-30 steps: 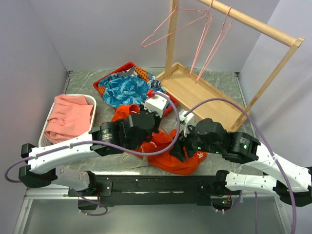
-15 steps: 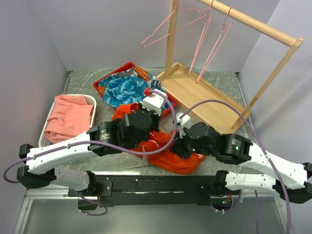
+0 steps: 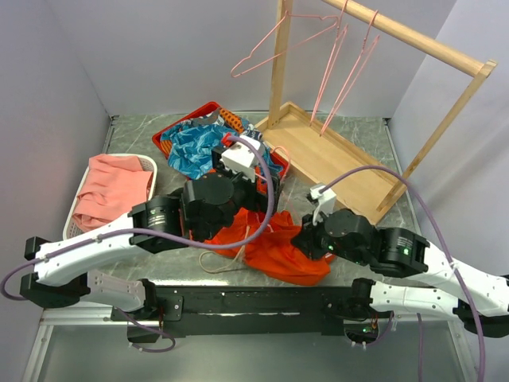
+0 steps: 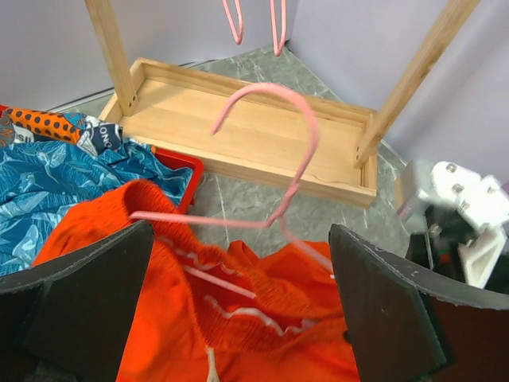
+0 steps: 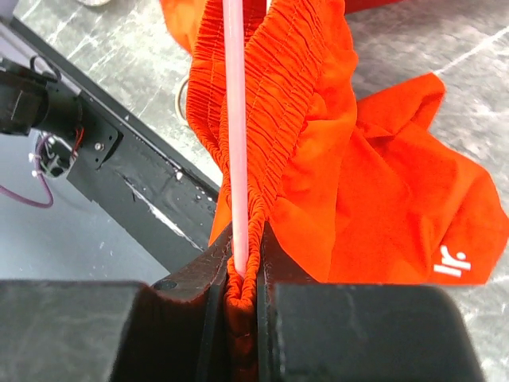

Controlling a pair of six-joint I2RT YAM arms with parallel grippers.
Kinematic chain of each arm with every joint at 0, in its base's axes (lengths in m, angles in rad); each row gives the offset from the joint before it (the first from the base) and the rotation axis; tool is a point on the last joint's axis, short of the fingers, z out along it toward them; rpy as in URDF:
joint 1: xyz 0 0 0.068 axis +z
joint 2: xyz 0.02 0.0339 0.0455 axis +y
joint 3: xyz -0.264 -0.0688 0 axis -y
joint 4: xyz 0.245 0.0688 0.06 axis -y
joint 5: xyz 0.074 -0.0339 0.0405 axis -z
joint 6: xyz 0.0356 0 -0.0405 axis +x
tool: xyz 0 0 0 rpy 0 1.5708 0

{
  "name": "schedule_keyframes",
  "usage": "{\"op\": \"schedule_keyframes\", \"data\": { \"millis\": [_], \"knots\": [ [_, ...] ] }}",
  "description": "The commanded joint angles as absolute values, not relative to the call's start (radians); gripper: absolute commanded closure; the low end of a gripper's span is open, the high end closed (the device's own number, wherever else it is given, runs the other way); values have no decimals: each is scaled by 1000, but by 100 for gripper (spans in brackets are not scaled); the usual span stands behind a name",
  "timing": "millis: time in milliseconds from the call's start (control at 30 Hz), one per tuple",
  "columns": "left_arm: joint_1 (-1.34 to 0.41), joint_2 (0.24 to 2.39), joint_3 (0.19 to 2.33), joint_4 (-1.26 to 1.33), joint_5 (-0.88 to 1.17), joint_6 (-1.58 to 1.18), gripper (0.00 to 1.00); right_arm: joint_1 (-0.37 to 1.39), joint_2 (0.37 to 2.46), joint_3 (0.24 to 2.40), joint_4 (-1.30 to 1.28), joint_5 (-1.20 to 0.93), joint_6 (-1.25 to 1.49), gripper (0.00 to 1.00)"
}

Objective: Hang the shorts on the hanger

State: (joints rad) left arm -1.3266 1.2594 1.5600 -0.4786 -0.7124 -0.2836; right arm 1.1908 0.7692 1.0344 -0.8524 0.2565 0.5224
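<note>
The orange-red shorts point(image 3: 274, 251) lie bunched on the table between the two arms. A pink wire hanger point(image 4: 278, 135) is threaded into their waistband, its hook sticking up above the cloth. My left gripper point(image 4: 238, 270) hovers over the shorts, open wide, with the hanger's hook loose between its fingers point(image 4: 87, 294). My right gripper point(image 5: 242, 270) is shut on the gathered waistband of the shorts point(image 5: 374, 199), with a wire of the hanger point(image 5: 235, 119) pinched in it. In the top view the right gripper point(image 3: 306, 239) sits at the right edge of the shorts. A small white logo point(image 5: 453, 261) shows on a leg.
A wooden clothes rack point(image 3: 318, 151) stands at the back right with several pink hangers point(image 3: 342, 64) on its rail. A red tray point(image 3: 179, 127) holds a blue leaf-patterned garment. A white basket point(image 3: 151, 171) with salmon-pink cloth is at the left.
The left gripper has opened, let go and drawn back from the shorts. The right gripper has shut on the waistband and hanger wire and shifted slightly right.
</note>
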Motion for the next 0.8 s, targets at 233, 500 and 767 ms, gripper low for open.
{"op": "schedule_keyframes", "data": {
  "millis": [233,500,767],
  "knots": [
    [-1331,1103,1594,-482,-627,-342,3,1198,667,1149,-1095,431,713,100],
    [-1331,1075,1605,-474,-626,-350,3,1197,661,1255,-1308,661,962,100],
    [-1331,1072,1609,-479,-612,-360,3,1108,782,1348,-1440,782,1063,100]
  ]
}}
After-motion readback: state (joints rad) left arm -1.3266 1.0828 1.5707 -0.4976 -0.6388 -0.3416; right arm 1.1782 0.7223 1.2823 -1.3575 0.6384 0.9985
